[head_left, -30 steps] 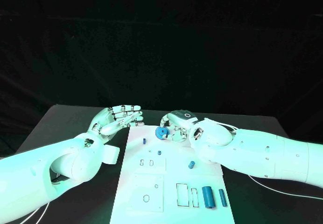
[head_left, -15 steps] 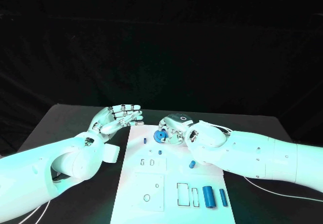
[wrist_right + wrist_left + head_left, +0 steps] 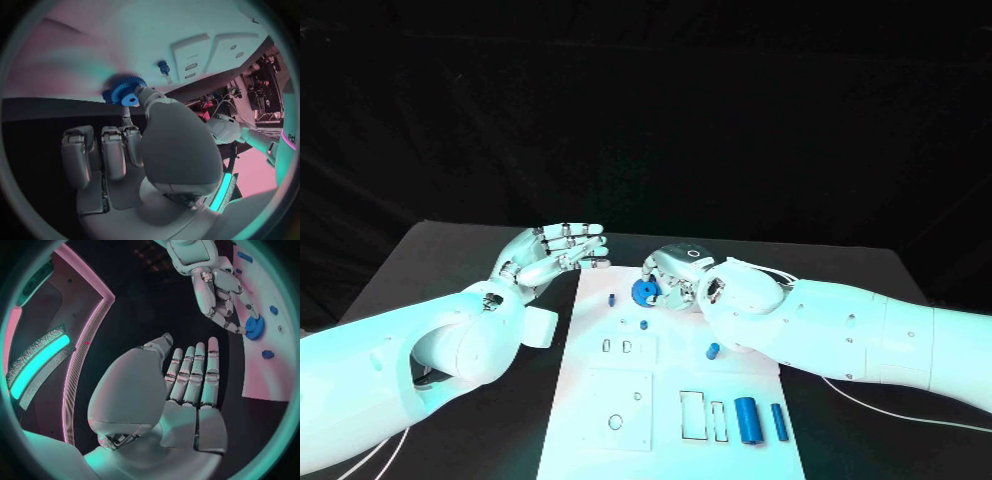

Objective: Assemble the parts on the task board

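Note:
The white task board (image 3: 661,400) lies lengthwise in the middle of the table. My right hand (image 3: 678,272) is over its far end and pinches a blue gear (image 3: 646,291) between its fingertips, close to the board's surface. The right wrist view shows the gear (image 3: 125,92) at the thumb tip, with a small blue peg (image 3: 164,66) standing on the board (image 3: 125,35) beyond it. My left hand (image 3: 557,250) hovers off the board's far left corner, fingers straight and side by side, holding nothing. From the left wrist, that flat hand (image 3: 187,385) faces the right hand (image 3: 219,290) and the gear (image 3: 254,327).
Small blue pegs (image 3: 612,299) (image 3: 643,324) and a short blue piece (image 3: 713,351) stand along the board's middle. Two blue cylinders (image 3: 747,420) (image 3: 779,422) lie near its front right corner beside empty rectangular slots (image 3: 691,415). Black table (image 3: 444,260) surrounds the board.
My right hand has lowered slightly with the blue gear, bringing it closer to the board. The left hand has stayed where it was.

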`<state>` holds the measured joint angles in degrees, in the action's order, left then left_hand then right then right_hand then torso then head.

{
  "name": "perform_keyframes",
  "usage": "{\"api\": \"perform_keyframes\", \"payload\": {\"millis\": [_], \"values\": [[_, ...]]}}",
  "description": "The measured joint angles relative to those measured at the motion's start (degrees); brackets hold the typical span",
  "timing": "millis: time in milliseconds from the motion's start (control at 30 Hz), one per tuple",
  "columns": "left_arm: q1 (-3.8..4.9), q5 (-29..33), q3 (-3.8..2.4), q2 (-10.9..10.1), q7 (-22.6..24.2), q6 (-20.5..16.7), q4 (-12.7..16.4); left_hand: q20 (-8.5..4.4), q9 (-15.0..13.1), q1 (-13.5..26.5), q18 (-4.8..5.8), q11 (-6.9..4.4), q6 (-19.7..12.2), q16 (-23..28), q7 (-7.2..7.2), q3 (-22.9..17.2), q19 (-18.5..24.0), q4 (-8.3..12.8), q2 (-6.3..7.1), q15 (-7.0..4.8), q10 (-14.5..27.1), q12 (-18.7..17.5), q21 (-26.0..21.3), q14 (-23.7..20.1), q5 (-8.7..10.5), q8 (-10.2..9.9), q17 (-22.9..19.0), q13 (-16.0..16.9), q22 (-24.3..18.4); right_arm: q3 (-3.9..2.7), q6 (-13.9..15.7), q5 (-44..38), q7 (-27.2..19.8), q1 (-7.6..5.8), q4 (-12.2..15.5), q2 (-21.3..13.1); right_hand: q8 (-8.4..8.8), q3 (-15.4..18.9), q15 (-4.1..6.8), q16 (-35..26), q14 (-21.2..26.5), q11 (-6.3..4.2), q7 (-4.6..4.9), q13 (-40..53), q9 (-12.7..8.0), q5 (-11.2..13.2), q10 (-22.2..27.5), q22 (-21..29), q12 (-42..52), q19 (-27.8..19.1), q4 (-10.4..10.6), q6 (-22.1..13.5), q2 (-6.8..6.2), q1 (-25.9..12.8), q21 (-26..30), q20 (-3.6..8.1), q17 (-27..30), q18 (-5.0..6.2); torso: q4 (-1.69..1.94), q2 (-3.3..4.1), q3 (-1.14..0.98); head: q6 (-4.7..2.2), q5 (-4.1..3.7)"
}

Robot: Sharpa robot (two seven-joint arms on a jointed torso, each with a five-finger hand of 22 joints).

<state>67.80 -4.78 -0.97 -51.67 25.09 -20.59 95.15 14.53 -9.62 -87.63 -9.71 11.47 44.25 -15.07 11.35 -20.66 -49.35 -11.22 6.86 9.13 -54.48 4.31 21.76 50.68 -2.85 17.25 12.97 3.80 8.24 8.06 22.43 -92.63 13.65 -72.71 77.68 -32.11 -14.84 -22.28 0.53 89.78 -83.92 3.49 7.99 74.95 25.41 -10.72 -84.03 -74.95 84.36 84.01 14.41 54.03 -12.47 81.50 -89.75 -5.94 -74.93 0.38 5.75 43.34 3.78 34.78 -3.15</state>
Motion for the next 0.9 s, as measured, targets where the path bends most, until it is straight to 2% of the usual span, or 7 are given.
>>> {"api": "perform_keyframes", "payload": {"millis": [200, 300, 367, 500, 633, 833, 900], "values": [[0.00, 0.0, 0.00, -0.1, -0.1, 0.1, 0.3, 0.00, 0.0, 0.0, 0.00, 0.00, 0.0, 0.0, 0.00, 0.0, 0.0, 0.0, 0.00, 0.00, 0.0, 0.0, 0.0, 0.0, 0.00, -0.2, 0.0, 0.0, 0.0, 0.03, -0.2, 0.0, 0.0, 0.04, -0.4, 0.2, 0.61, -0.2, 0.00, 0.0, 0.0, 0.00, 0.38, 0.0, -0.3, 0.1, 0.0, 0.0, -1.6, 0.0, 0.1, -0.7, -0.48, -1.6, 0.0, 0.00, 0.0, 0.00, -0.01, -0.01, -0.01, -0.02, 0.00], [0.00, 0.0, 0.00, -0.1, -0.2, 0.1, 0.4, 0.00, 0.0, 0.0, 0.00, 0.00, 0.0, 0.0, 0.00, 0.0, 0.0, 0.0, 0.00, 0.00, 0.0, 0.0, 0.0, 0.0, 0.00, -0.2, 0.0, 0.0, 0.0, 0.05, -0.3, 0.0, 0.0, 0.05, -0.5, 0.3, 2.06, -0.6, -0.05, -0.2, 0.0, 0.51, 0.77, 0.0, -0.8, 0.1, 1.5, 0.0, -3.5, 0.0, 0.1, -2.6, -0.28, -2.9, 0.0, 0.00, 0.0, 0.00, -0.04, -0.01, -0.01, -0.02, 0.00], [0.00, 0.0, 0.00, -0.1, -0.2, 0.1, 0.5, 0.00, 0.0, 0.0, 0.01, 0.00, 0.0, 0.0, 0.00, 0.0, 0.0, 0.0, 0.00, 0.00, 0.0, 0.0, 0.0, 0.0, 0.00, -0.2, 0.0, 0.0, 0.0, 0.04, -0.3, 0.0, 0.0, 0.05, -0.6, 0.3, 3.32, -0.7, -0.22, -0.3, -0.2, 0.62, 0.89, 0.0, -1.2, 1.3, 2.3, 0.0, -4.5, 0.0, 0.2, -4.0, -0.36, -3.5, 0.0, 0.00, 0.0, 0.00, -0.04, -0.01, -0.01, -0.02, -0.03], [0.00, 0.0, 0.02, -0.3, -0.3, 0.2, 0.5, 0.00, 0.0, 0.0, 0.00, 0.00, 0.0, 0.0, 0.00, 0.0, 0.0, 0.0, 0.00, 0.00, 0.0, 0.0, 0.0, 0.0, 0.00, -0.2, 0.0, 0.0, 0.0, 0.03, -0.4, 0.2, 0.0, 0.01, -0.6, 0.2, 4.34, -0.4, -0.43, -0.3, 0.0, 0.71, 0.91, 0.0, -1.5, 2.3, 2.4, 0.0, -4.9, 0.0, 0.2, -4.6, -0.98, -4.2, 0.0, 0.00, 0.0, 0.00, -0.03, -0.03, -0.01, -0.03, -0.09], [0.00, 0.0, 0.02, -0.4, -0.4, 0.2, 0.5, 0.00, 0.1, 0.1, 0.00, 0.00, 0.0, 0.0, 0.00, 0.0, 0.0, 0.0, 0.09, 0.00, 0.0, 0.0, 0.0, 0.0, 0.00, -0.2, 0.0, 0.0, 0.0, 0.03, -0.7, 0.6, -0.1, 0.00, -0.7, 0.2, 4.43, 0.7, -0.43, -0.3, 0.0, 0.71, 0.91, 0.0, -1.5, 2.3, 2.4, 0.0, -5.0, 0.0, 0.9, -4.6, -1.36, -5.1, 0.0, 0.00, 0.0, 0.00, 0.01, -0.06, -0.01, -0.03, -0.15], [0.00, 0.0, 0.01, -0.4, -0.4, 0.2, 0.6, 0.00, 0.1, 0.3, 0.01, 0.00, 0.0, 0.0, 0.00, -0.2, 0.0, 0.2, 0.30, 0.00, 0.0, -0.3, 0.0, 0.0, 0.00, -0.2, 0.1, -0.1, 0.0, 0.08, -1.5, 1.4, -0.4, -0.01, -0.7, 0.0, 4.43, 1.8, -0.43, -0.3, 0.0, 0.71, 0.44, 0.0, -1.4, 2.3, 2.4, 0.0, -4.7, 0.0, 1.7, -4.1, -0.54, -6.4, 0.0, 0.00, 0.0, 0.00, 0.03, -0.08, -0.01, -0.13, -0.04], [0.00, 0.0, 0.01, -0.4, -0.4, 0.2, 0.6, 0.00, 0.1, 0.3, 0.01, 0.00, 0.0, 0.0, 0.00, -0.2, 0.0, 0.2, 0.30, 0.00, 0.0, -0.3, 0.0, 0.0, 0.00, -0.2, 0.1, -0.1, 0.0, 0.09, -1.8, 1.7, -0.5, -0.01, -0.7, 0.0, 4.43, 1.8, -0.43, -0.3, 0.0, 0.37, 0.58, 0.0, -1.3, 2.3, 2.0, 0.0, -4.3, 0.0, 1.7, -3.6, -0.31, -6.6, 0.0, 0.00, 0.0, 0.00, 0.01, -0.07, -0.01, -0.13, -0.01]]}}
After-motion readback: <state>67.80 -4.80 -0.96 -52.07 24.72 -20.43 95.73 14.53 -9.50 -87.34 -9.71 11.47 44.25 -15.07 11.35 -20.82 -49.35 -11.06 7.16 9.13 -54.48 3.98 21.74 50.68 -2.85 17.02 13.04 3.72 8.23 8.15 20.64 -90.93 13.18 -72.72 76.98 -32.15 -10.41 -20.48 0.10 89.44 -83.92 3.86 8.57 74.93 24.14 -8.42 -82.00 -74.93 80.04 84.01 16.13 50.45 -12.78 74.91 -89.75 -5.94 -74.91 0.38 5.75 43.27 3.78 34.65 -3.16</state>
